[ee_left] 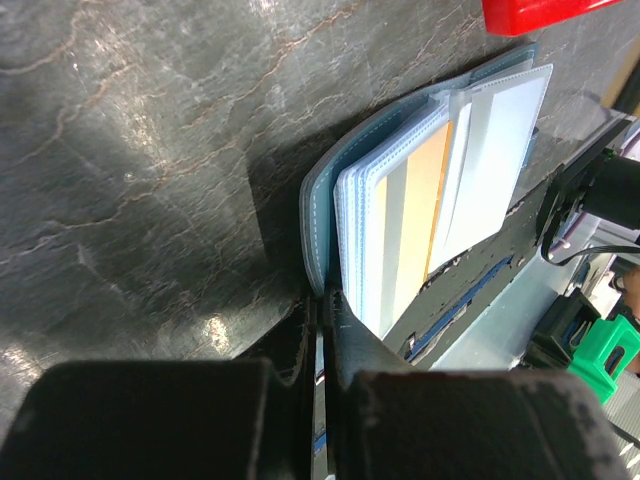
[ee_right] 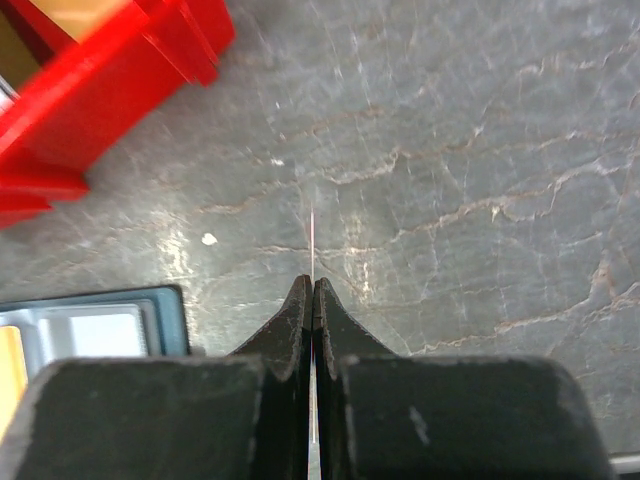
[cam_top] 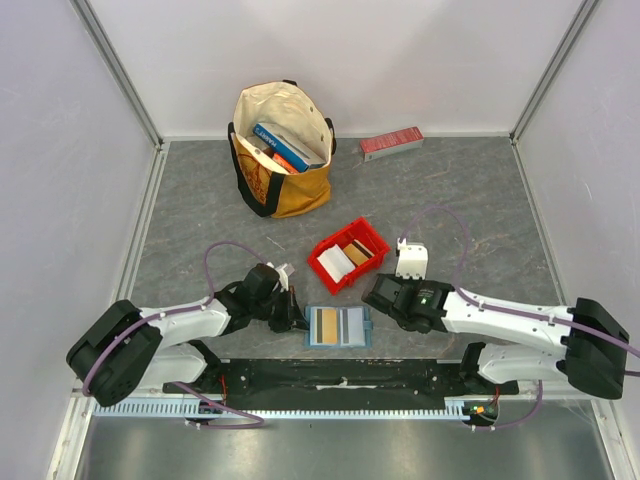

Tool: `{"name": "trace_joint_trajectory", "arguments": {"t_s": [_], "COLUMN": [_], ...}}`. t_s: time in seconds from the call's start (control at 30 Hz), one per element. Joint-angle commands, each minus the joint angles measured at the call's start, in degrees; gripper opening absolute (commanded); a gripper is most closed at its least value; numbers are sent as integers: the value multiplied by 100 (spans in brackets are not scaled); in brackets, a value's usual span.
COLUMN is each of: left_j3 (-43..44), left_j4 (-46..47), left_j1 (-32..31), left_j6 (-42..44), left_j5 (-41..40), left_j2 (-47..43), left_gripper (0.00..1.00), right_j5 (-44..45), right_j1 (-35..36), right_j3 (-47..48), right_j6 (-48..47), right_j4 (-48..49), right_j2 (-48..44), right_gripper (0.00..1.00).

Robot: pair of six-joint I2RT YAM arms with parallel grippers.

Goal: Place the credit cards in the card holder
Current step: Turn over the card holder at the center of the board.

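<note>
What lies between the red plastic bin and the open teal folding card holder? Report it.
Only bare grey marbled table separates bin and card holder, shown in top external and right wrist views.

Your card holder [cam_top: 338, 327] lies open on the table [cam_top: 460, 190] just ahead of the arm bases, a tan card [cam_top: 325, 326] showing in its left half. Your left claw [cam_top: 297, 318] touches its left edge; your right claw [cam_top: 376, 292] sits just beside its far right corner. The red bin [cam_top: 362, 266] behind holds white and tan credit cards [cam_top: 336, 262]. Farther back are a tote bag [cam_top: 300, 195] and a long red box [cam_top: 391, 143].
</note>
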Motion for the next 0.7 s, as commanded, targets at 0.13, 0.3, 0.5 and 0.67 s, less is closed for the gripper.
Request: {"name": "trace_joint_trajectory", "arguments": {"t_s": [0.13,0.3,0.5,0.67], "left_j3": [41,85,85,94], "left_j4": [-107,-107,-81,-46], "left_j1": [-7,-7,1,-7], "left_j6": [199,199,207,216], "left_j5": [-48,-13,-13,22], "left_j2": [-91,-48,-4,49], "left_gripper": [2,2,2,2], "right_j5": [-336,-477,-591,-591], "right_j1": [39,39,39,39], "right_j3": [-565,-741,-838,-786], "right_j6": [331,322,200,129], "right_j4": [951,1066,1083,943], "right_j2": [333,325,70,43], "right_gripper": [4,9,15,9]}}
